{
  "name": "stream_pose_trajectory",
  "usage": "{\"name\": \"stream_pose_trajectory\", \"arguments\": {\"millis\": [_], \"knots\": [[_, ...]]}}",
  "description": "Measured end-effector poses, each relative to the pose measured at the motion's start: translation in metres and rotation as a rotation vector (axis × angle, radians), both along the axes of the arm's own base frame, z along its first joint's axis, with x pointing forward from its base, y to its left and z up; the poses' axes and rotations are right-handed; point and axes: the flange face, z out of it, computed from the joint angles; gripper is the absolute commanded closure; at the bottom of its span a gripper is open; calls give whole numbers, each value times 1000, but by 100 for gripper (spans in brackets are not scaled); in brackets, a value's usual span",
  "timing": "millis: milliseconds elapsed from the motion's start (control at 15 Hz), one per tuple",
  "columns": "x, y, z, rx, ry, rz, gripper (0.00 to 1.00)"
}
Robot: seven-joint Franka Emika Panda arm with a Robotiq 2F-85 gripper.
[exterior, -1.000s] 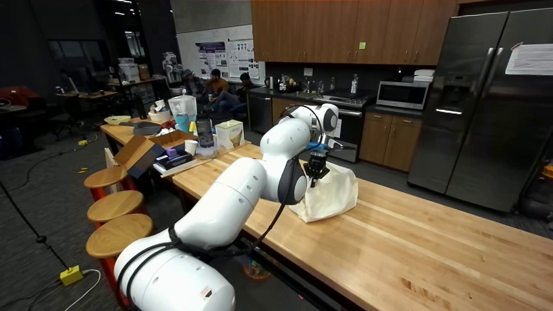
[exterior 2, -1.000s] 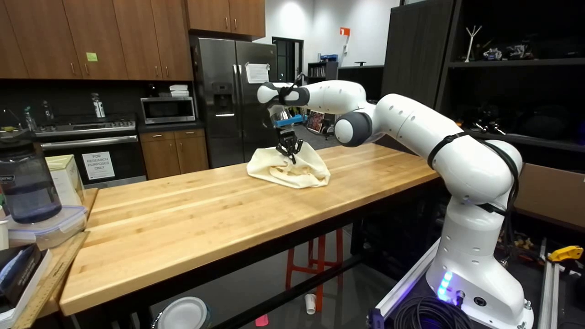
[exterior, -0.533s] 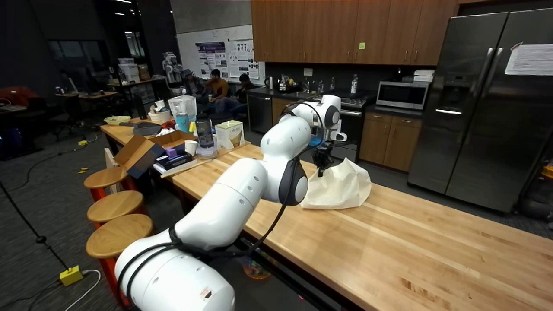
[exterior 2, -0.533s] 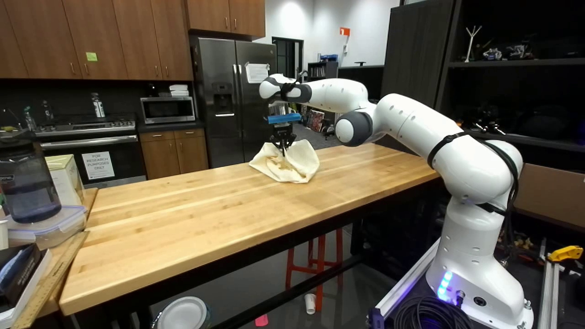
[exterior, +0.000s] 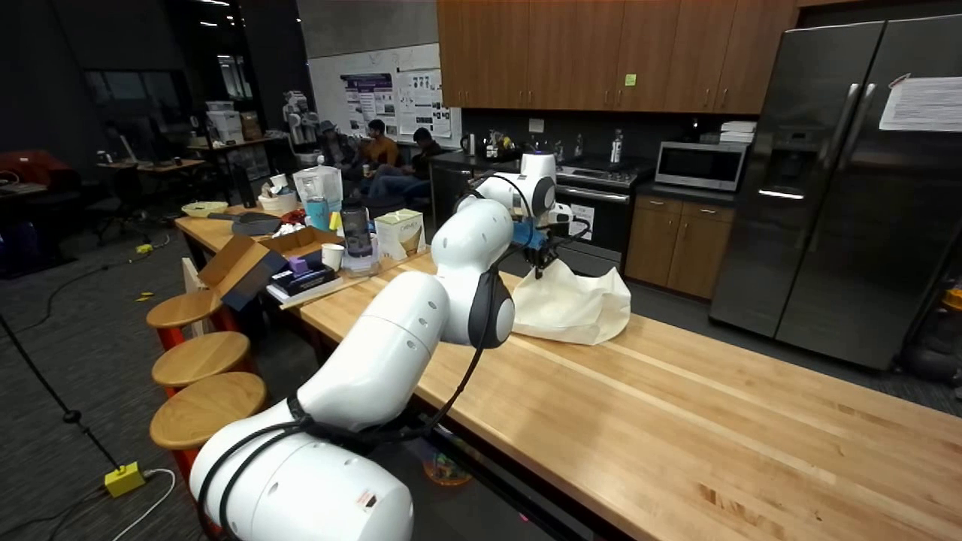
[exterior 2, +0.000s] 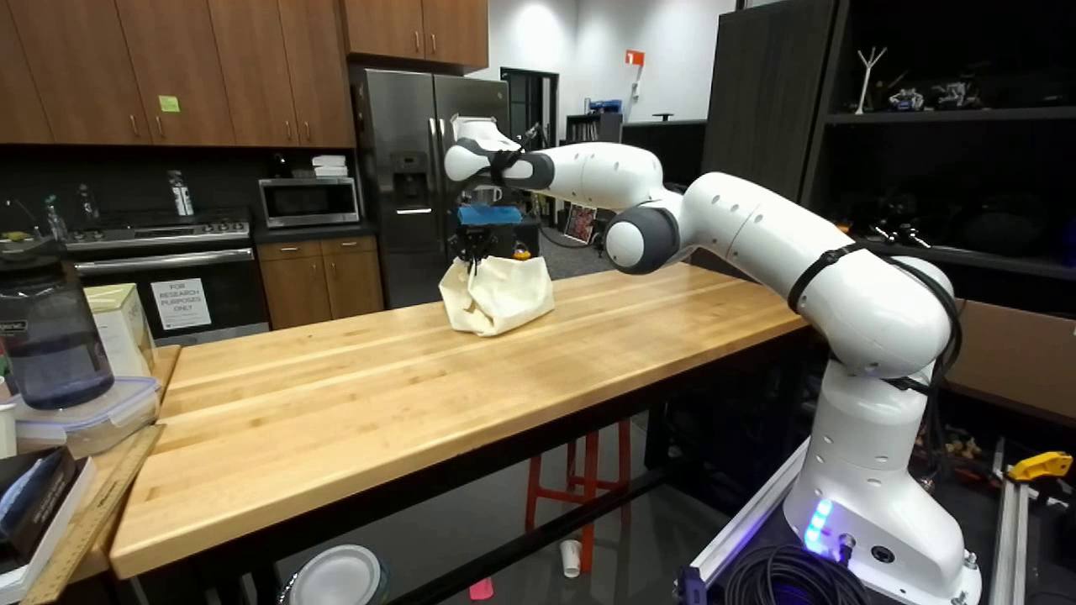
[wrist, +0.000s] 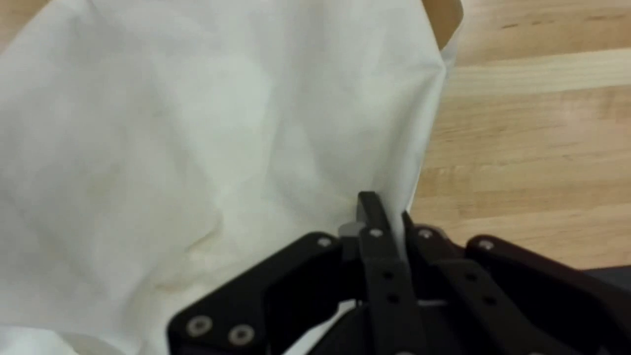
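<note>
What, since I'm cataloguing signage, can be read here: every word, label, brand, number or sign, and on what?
"FOR RESEARCH PURPOSES ONLY": notice on the oven door.
"CHEMEX", probably, though blurred: carton.
"1", apparently: orange-red sign.
Too small, blurred or cut off to read: dark bottle, fridge paper, wall posters, green note.
No lettering shows on the cream cloth.

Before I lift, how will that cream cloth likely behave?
Probably floppy: the cream cloth is creased and folded. It may drape unevenly, since the fingers pinch it at one side. Likely light, as it looks thin, though its underside is hidden.
</note>
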Motion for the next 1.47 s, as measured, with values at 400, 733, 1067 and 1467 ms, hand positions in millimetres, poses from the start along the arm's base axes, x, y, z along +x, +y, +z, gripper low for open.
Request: {"name": "stream_pose_trajectory", "arguments": {"millis": [400,733,1067,1467], "knots": [[-11,32,-14,73,81,310,99],[-32,-14,-32,167,279,492,99],[-68,-72,-55,266,555,534,99],[-81,-154,-75,248,657,233,99]]}}
